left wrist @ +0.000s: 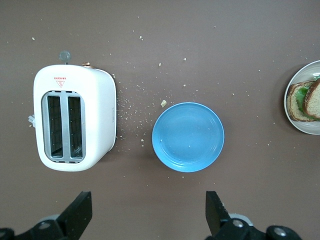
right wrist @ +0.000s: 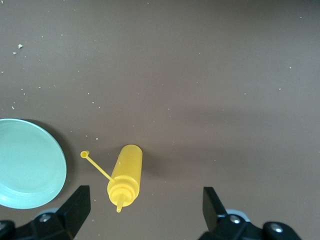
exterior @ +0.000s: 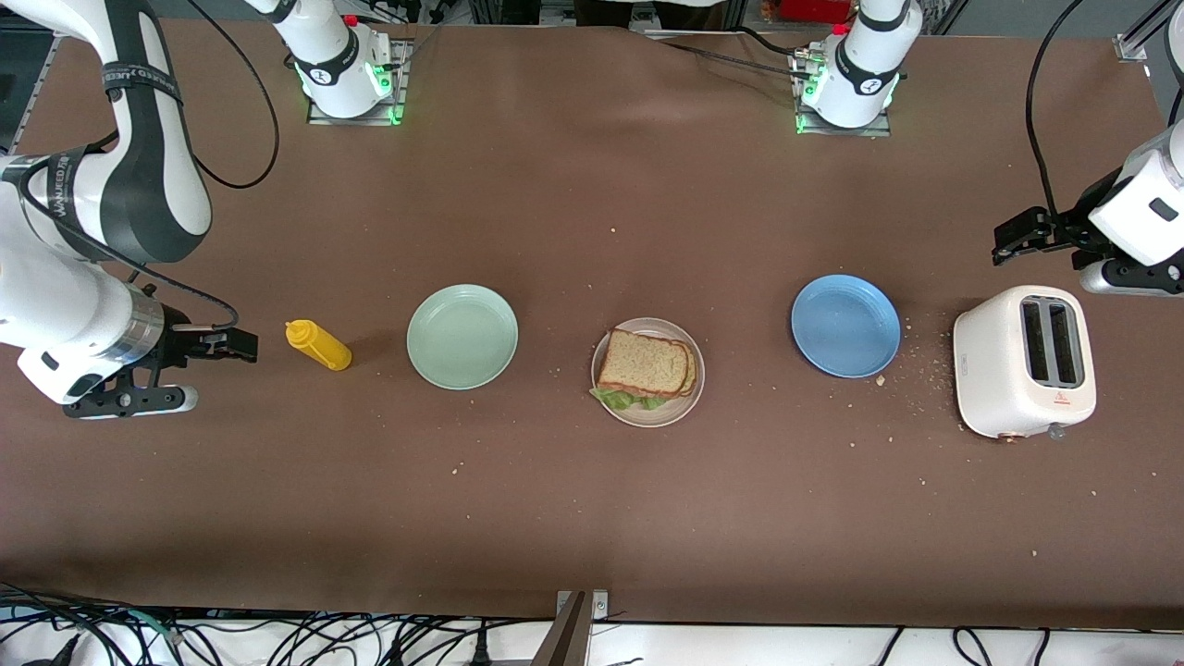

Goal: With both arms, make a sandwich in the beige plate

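The sandwich (exterior: 643, 363) lies on the beige plate (exterior: 683, 405) in the middle of the table: two brown bread slices stacked, with green lettuce (exterior: 622, 400) sticking out at the edge nearer the camera. The left wrist view catches the plate's edge (left wrist: 300, 125) and the sandwich (left wrist: 306, 100). My left gripper (exterior: 1133, 277) (left wrist: 149, 215) hangs open and empty over bare table by the toaster. My right gripper (exterior: 129, 400) (right wrist: 145, 212) hangs open and empty over bare table by the yellow bottle. Both are well away from the sandwich.
A white toaster (exterior: 1025, 361) (left wrist: 75, 122) stands at the left arm's end, beside an empty blue plate (exterior: 845, 326) (left wrist: 188, 136). Toward the right arm's end sit an empty mint-green plate (exterior: 462, 336) (right wrist: 27, 162) and a yellow squeeze bottle (exterior: 319, 345) (right wrist: 125, 175) on its side. Crumbs surround the toaster.
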Tool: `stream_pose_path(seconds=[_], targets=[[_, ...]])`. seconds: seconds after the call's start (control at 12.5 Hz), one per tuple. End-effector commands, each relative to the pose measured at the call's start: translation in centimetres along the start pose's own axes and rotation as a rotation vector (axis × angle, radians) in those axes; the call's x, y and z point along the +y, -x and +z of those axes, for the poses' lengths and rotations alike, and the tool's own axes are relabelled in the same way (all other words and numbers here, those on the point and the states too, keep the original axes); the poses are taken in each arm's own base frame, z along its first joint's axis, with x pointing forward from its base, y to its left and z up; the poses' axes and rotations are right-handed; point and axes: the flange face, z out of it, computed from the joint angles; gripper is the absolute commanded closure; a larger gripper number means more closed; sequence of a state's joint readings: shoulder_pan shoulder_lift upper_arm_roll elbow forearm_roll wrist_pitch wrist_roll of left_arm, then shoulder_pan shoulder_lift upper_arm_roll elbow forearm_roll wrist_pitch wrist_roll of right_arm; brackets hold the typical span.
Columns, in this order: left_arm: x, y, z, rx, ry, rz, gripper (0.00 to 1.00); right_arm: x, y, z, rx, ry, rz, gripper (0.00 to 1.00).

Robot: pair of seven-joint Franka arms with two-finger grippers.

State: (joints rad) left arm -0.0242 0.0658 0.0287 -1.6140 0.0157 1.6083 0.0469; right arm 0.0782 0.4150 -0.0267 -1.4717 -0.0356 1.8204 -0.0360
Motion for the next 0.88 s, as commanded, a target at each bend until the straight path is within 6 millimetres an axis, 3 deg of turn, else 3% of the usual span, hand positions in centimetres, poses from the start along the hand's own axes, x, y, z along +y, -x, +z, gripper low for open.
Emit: stream_pose_path(seconds=[0.0, 0.56, 0.8], targets=[[0.6, -0.3, -0.4, 0.005, 0.024, 0.004, 0.0, -0.1, 0.2, -0.1, 0.006, 0.007, 0.0, 0.01], [0.9, -0.3, -0.4, 0.005, 0.023, 0.012, 0.0, 0.2, 0.4, -2.7, 0.072, 0.009, 0.022, 0.01], [0.9, -0.3, -0.4, 0.005, 0.023, 0.012, 0.0, -0.2, 0.8, -3.6, 0.077, -0.002, 0.176, 0.01]])
